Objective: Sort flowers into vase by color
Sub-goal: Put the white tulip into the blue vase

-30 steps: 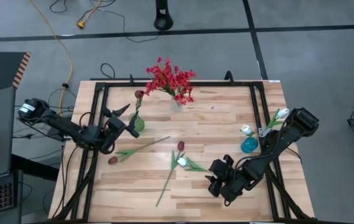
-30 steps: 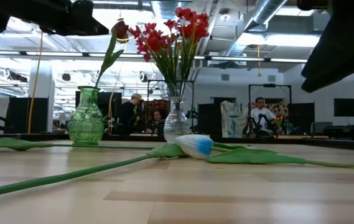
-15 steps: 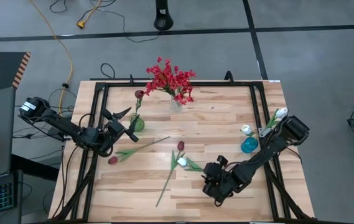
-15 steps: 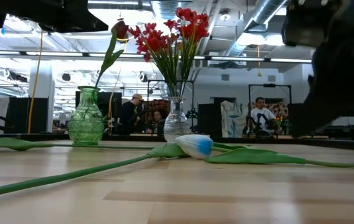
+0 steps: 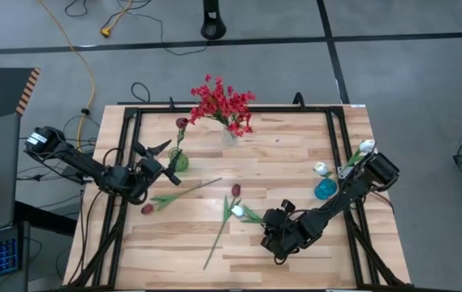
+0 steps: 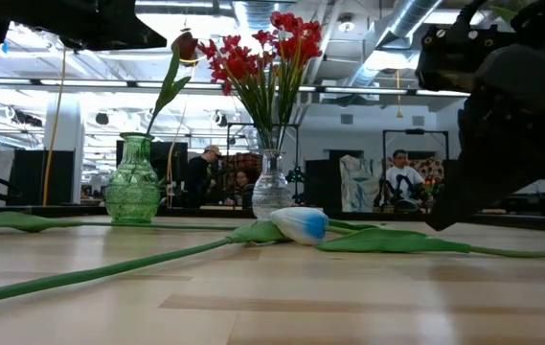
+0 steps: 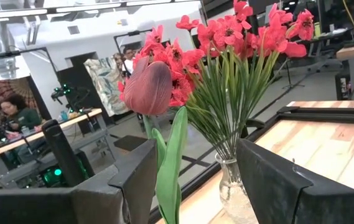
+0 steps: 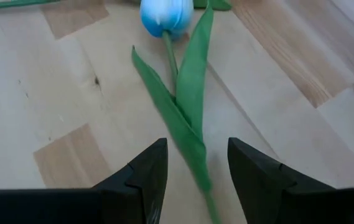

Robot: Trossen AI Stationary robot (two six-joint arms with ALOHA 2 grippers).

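Your right gripper (image 5: 273, 235) is sitting low over the tabletop (image 5: 295, 162) toward the near edge, fingers (image 8: 145, 168) parted with nothing between them but the stem of the white tulip (image 8: 166, 15), which lies flat on the wood just ahead of it. No contact yet as far as the wrist view shows; the leaf runs right down into the gap.

Your left gripper (image 5: 156, 158) is up near the left edge beside the green vase (image 5: 179, 161), jaws spread wide and empty. One maroon tulip (image 7: 149, 87) already stands in that vase, right in front of the left wrist camera.

The red sprays (image 5: 222, 104) are in the clear vase (image 5: 230, 135) at the far edge. The blue vase (image 5: 325, 189) by the right edge holds two white buds (image 5: 321, 169).

Lying loose mid-table: another maroon tulip (image 5: 235, 191) next to the white one, plus a maroon tulip (image 5: 148, 208) over toward the left side.

People are visible in the room behind, in the low view.
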